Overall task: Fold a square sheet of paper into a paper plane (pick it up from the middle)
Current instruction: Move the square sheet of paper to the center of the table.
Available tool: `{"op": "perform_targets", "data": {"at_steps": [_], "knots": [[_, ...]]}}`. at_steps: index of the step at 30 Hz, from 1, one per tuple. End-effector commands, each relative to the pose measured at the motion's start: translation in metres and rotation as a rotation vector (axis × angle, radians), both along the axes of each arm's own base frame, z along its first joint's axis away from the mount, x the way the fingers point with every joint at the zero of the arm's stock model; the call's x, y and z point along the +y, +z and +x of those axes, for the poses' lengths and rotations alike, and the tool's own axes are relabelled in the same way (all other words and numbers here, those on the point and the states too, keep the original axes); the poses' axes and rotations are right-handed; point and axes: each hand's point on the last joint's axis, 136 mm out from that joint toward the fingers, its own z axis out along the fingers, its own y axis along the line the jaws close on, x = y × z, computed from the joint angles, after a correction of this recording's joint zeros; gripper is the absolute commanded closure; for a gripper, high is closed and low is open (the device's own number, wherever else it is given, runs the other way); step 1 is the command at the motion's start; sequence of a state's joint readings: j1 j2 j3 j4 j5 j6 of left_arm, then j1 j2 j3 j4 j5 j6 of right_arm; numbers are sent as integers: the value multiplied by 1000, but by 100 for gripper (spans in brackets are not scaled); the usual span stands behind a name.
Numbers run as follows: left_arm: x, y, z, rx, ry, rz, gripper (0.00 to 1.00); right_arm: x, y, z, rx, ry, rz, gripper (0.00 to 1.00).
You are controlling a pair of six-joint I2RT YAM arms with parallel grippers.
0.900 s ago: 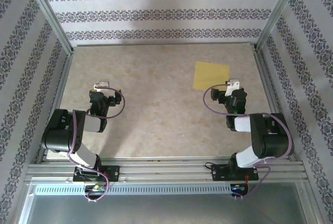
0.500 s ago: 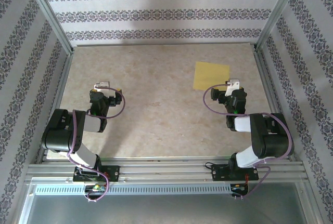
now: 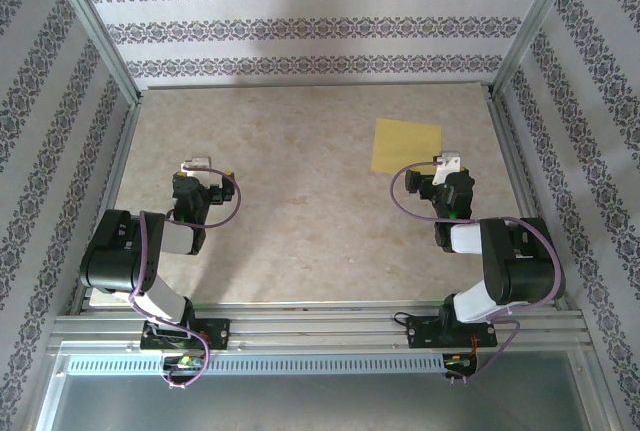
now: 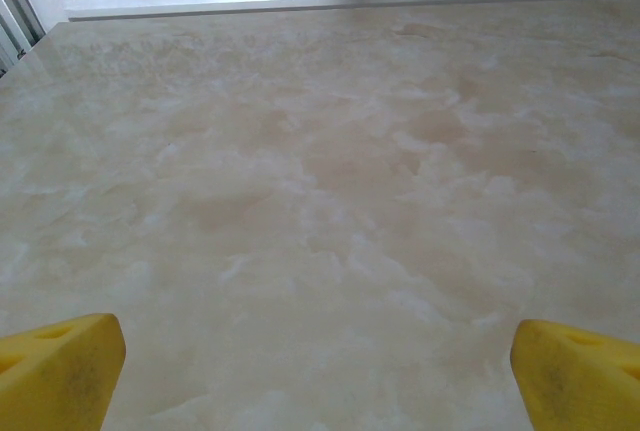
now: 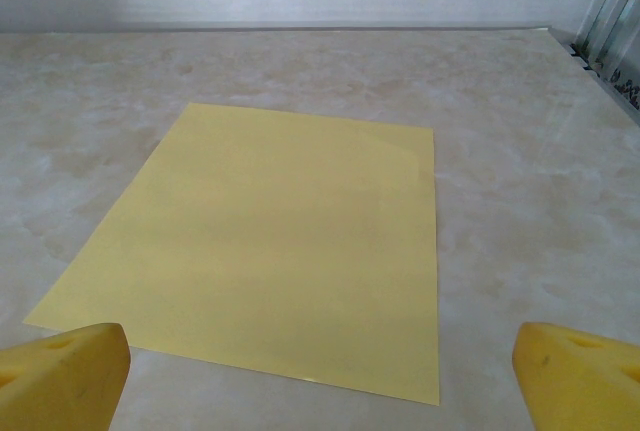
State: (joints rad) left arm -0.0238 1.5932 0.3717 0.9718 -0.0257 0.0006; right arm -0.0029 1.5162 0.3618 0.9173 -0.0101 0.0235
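Nothing has moved; folding has not begun.
The square sheet of paper lies flat, uncreased, on the worktop just ahead of the right hand, whose fingers stand apart; the left hand, likewise spread, sits well away.

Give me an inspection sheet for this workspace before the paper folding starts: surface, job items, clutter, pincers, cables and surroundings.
Surface: marbled beige table, flat, no spills visible.
Job's things: square sheet of paper, yellow, lying flat and unfolded at the far right of the table, just ahead of the right arm.
Clutter: nothing seen.
Grippers: left pincer open over bare table, holding nothing; right pincer open at the sheet's near edge, holding nothing.
Cables: a purple cable loops at each wrist; none lies on the sheet.
Surroundings: patterned walls on three sides, metal rail along the near edge.
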Motion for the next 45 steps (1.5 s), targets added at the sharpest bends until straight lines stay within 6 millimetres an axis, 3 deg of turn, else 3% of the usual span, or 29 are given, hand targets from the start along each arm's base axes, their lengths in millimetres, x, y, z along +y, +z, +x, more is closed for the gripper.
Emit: {"op": "perform_targets", "data": {"at_steps": [1,12,20,24,27,32,36,40,45], "knots": [[2,1,3,6,-4,4,1,2,8,7,-28,8,19,2],[2,4,0,-22,-4,8,1,0,11,4,-44,-8,14,2],[10,38,-15,-76,46,6,1,-3,56,-13,-73,-66,-20,2],[16,62,-19,-82,95,-19,1,-1,68,-18,20,-121,114,2],[19,79,-22,-83,158,-158,1,11,71,-18,144,-110,229,2],[-11,89,-18,32,76,-412,1,39,67,-1,298,-50,466,2],[-31,90,-16,36,-3,-537,1,60,58,27,409,5,586,2],[-42,80,-16,109,-34,-581,1,71,37,63,530,6,654,2],[-55,67,-14,207,-82,-614,1,68,1,92,640,-67,654,8]]}}
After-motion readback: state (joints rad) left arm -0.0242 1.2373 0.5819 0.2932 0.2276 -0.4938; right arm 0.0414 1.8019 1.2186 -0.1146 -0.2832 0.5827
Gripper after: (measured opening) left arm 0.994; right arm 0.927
